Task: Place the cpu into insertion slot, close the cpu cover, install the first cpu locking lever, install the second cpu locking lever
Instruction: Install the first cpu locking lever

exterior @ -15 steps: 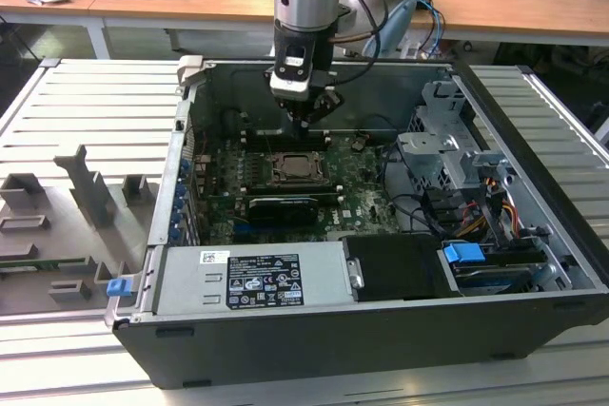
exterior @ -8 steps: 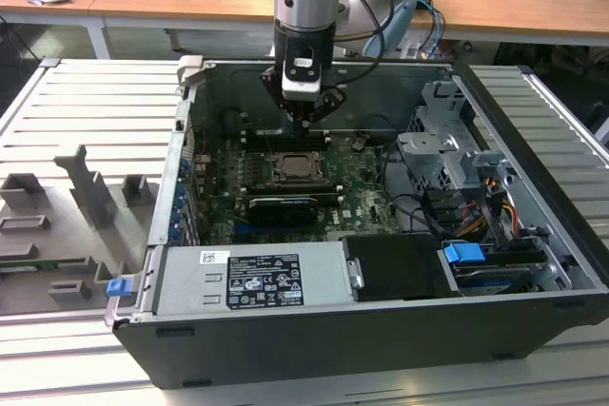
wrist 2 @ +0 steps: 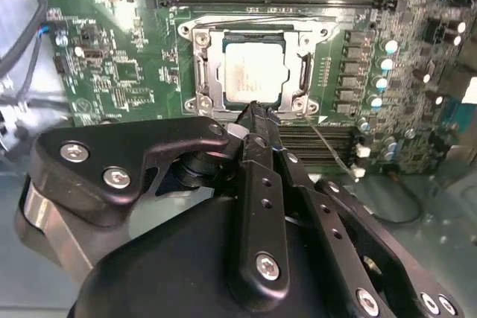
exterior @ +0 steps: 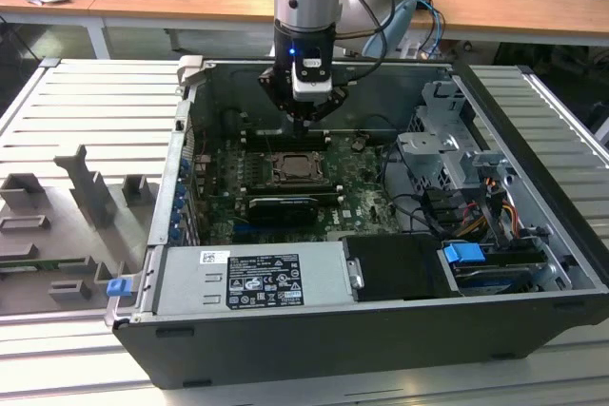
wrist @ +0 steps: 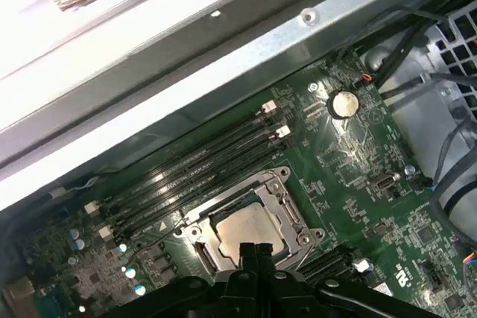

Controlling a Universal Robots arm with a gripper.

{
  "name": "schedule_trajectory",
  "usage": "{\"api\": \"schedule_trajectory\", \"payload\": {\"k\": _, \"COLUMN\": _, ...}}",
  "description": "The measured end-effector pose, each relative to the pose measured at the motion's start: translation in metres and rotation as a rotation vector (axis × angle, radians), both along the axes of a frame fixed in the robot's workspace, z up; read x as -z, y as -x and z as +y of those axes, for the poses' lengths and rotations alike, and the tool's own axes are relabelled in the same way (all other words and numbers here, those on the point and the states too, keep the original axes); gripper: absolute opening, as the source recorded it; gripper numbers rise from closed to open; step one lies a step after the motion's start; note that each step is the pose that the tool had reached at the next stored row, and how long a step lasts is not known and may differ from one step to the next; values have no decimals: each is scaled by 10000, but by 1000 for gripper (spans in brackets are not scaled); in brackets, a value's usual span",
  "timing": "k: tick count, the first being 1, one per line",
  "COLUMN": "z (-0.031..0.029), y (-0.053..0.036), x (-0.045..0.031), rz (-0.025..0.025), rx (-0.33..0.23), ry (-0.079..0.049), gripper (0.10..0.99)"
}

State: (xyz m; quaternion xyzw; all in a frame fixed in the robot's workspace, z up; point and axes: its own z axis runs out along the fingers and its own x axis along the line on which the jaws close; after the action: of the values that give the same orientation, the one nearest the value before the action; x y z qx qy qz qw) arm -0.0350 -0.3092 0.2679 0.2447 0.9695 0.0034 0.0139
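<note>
The cpu (wrist 2: 253,71) lies flat in the insertion slot (exterior: 300,168), its pale face showing through the window of the cpu cover (wrist 2: 203,72), which lies down over it. A thin wire lever (wrist 2: 329,145) sticks out slantwise from one corner of the socket; another wire (wrist 2: 253,19) runs along the opposite edge. My gripper (wrist 2: 253,109) hangs just above the socket's edge, fingers pressed together and holding nothing. In the exterior view the gripper (exterior: 306,123) sits over the far side of the socket. The first wrist view shows the cpu (wrist: 244,227) and the gripper (wrist: 253,248) tips over it.
The socket sits on a green board inside an open computer case (exterior: 381,320). Long black memory slots (wrist: 201,161) flank the socket. A grey power supply box (exterior: 252,278) lies at the front, with drive cages and cables (exterior: 457,187) at the exterior view's right.
</note>
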Motion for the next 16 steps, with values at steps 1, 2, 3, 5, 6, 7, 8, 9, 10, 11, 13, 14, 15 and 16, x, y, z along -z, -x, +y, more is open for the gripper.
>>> {"api": "schedule_trajectory", "payload": {"k": 1, "z": 0, "y": 0, "x": 0, "rz": 0, "rx": -234, "ry": 0, "gripper": 106}}
{"api": "schedule_trajectory", "payload": {"k": 2, "z": 0, "y": 0, "x": 1, "rz": 0, "rx": -420, "ry": 0, "gripper": 106}}
{"api": "schedule_trajectory", "payload": {"k": 3, "z": 0, "y": 0, "x": 1, "rz": 0, "rx": -671, "ry": 0, "gripper": 106}}
{"api": "schedule_trajectory", "payload": {"k": 5, "z": 0, "y": 0, "x": 2, "rz": 0, "rx": -1107, "ry": 0, "gripper": 106}}
{"api": "schedule_trajectory", "payload": {"k": 6, "z": 0, "y": 0, "x": 3, "rz": 0, "rx": -1287, "ry": 0, "gripper": 106}}
{"api": "schedule_trajectory", "payload": {"k": 7, "z": 0, "y": 0, "x": 3, "rz": 0, "rx": -1630, "ry": 0, "gripper": 106}}
{"api": "schedule_trajectory", "payload": {"k": 8, "z": 0, "y": 0, "x": 5, "rz": 0, "rx": -2072, "ry": 0, "gripper": 106}}
{"api": "schedule_trajectory", "payload": {"k": 9, "z": 0, "y": 0, "x": 6, "rz": 0, "rx": -2350, "ry": 0, "gripper": 106}}
{"api": "schedule_trajectory", "payload": {"k": 10, "z": 0, "y": 0, "x": 7, "rz": 0, "rx": -2655, "ry": 0, "gripper": 106}}
{"api": "schedule_trajectory", "payload": {"k": 11, "z": 0, "y": 0, "x": 9, "rz": 0, "rx": -3014, "ry": 0, "gripper": 106}}
{"api": "schedule_trajectory", "payload": {"k": 13, "z": 0, "y": 0, "x": 10, "rz": 0, "rx": -3510, "ry": 0, "gripper": 106}}
{"api": "schedule_trajectory", "payload": {"k": 14, "z": 0, "y": 0, "x": 10, "rz": 0, "rx": -3731, "ry": 0, "gripper": 106}}
{"api": "schedule_trajectory", "payload": {"k": 15, "z": 0, "y": -1, "x": 11, "rz": 0, "rx": -4071, "ry": 0, "gripper": 106}}
{"api": "schedule_trajectory", "payload": {"k": 16, "z": 0, "y": -1, "x": 11, "rz": 0, "rx": -4363, "ry": 0, "gripper": 106}}
